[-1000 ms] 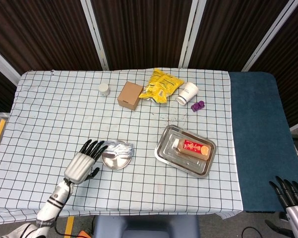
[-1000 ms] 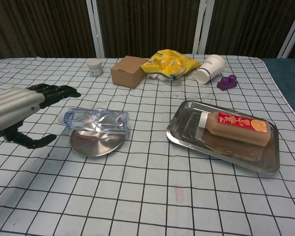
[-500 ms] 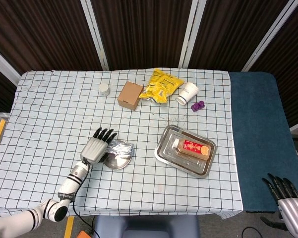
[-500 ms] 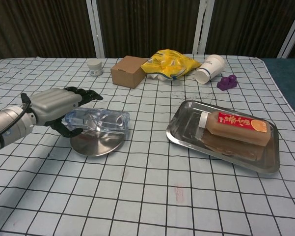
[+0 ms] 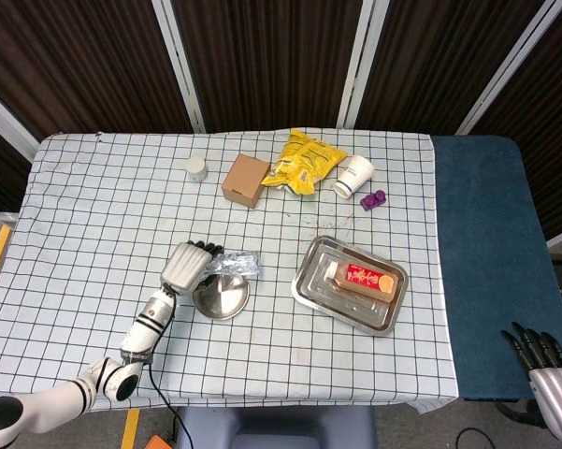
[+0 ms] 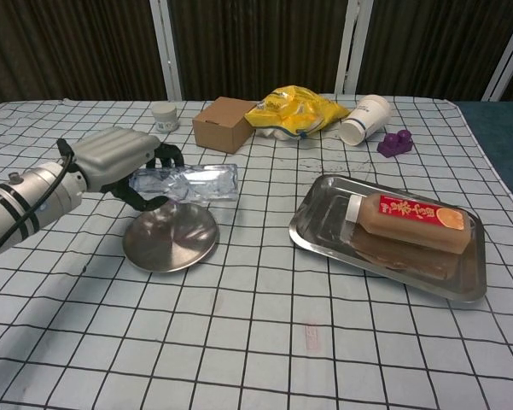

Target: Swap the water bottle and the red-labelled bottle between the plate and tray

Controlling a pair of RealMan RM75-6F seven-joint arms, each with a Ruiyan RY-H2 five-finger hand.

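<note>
The left hand (image 6: pixel 119 158) is wrapped around one end of the water bottle (image 6: pixel 188 182), holding it on its side clear of the plate (image 6: pixel 171 241), which sits bare just below and in front. This looks like the first half of the swap: the water bottle is off its plate but has nowhere free to go, since the red-labelled bottle (image 6: pixel 412 219) lies in the tray (image 6: pixel 324 224), well apart to the right. The next move probably calls for parking the water bottle on the worktop (image 6: pixel 265 342). The right hand (image 5: pixel 547 367) hangs off the worktop's edge, fingers spread, holding nothing.
</note>
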